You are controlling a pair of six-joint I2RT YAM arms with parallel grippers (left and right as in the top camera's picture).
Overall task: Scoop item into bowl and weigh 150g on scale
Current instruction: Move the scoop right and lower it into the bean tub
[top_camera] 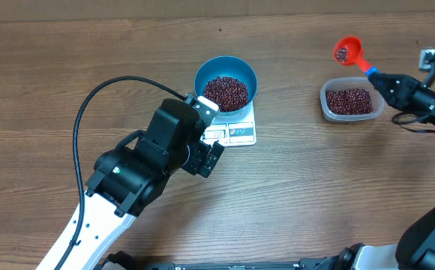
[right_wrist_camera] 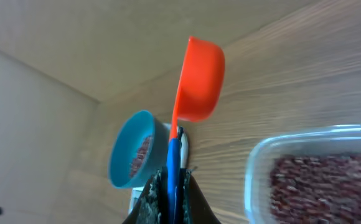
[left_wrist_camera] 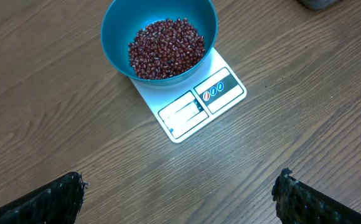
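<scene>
The bright blue bowl (top_camera: 226, 73) stands on the white scale (top_camera: 240, 133) and holds a heap of dark red beans (top_camera: 226, 91). In the left wrist view the bowl (left_wrist_camera: 115, 37) and the scale (left_wrist_camera: 196, 109) lie ahead of my left gripper (left_wrist_camera: 180, 190). That gripper is open and empty over bare wood. From overhead, my left gripper (top_camera: 211, 156) hangs just in front of the scale. My right gripper (top_camera: 379, 77) is shut on the blue handle (right_wrist_camera: 173, 158) of an orange scoop (top_camera: 346, 51). The scoop has a few beans in it and is raised behind the tub.
A clear plastic tub (top_camera: 326, 105) with more beans (top_camera: 350, 100) sits at the right, beside my right gripper. The left arm's black cable (top_camera: 97, 97) loops over the table's left half.
</scene>
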